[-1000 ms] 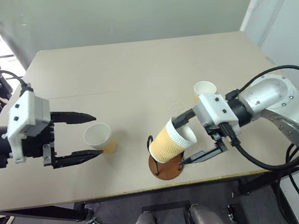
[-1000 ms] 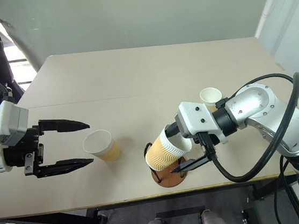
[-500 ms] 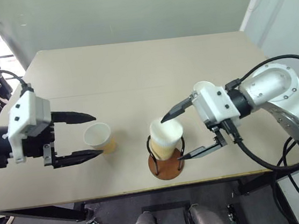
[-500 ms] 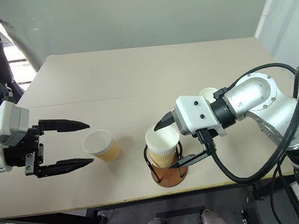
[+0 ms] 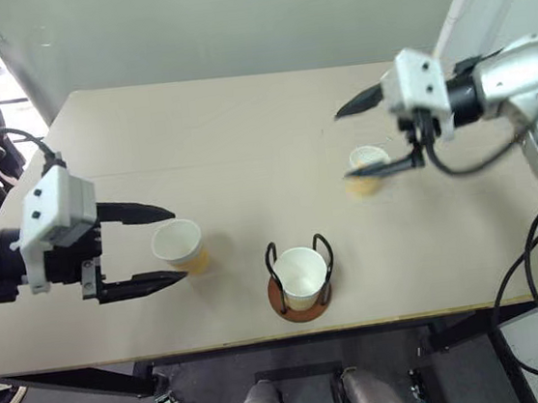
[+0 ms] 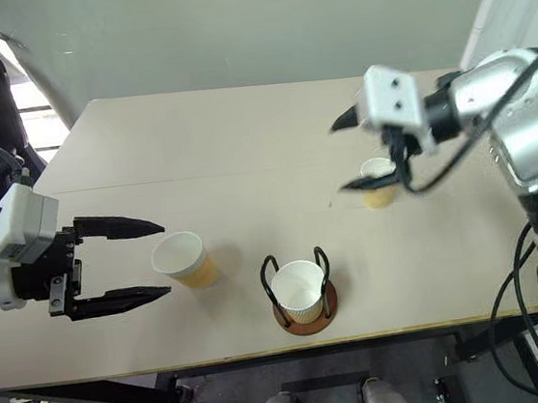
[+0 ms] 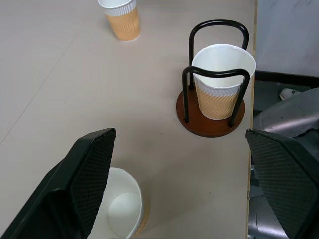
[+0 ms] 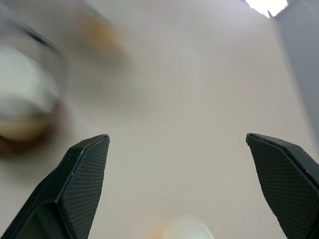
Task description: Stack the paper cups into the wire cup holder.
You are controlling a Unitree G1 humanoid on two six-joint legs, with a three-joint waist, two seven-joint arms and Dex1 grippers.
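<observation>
The worktop (image 5: 242,136) carries everything, and the wire cup holder (image 5: 301,290) near its front edge serves as the landmark. A second ago the right hand (image 5: 379,135) was at the holder, tipping a cup in between the loops; now that first cup (image 5: 299,278) stands upright and seated inside the wires on the reddish base, and the arm has swung up and away to the far right of the holder. Its fingers are spread wide and hold nothing, hanging over the second cup (image 5: 366,168), which stands upright well behind and to the right of the holder.

The left hand (image 5: 140,250) has not shifted: well to the left of the holder, fingers wide apart and empty, they point toward the third cup (image 5: 180,247), which stands upright between that hand and the holder and is not touching either finger.

So one cup of three is in place. Judging by where the right hand now hangs, the far right cup looks like the next pick, to be nested into the seated one.
</observation>
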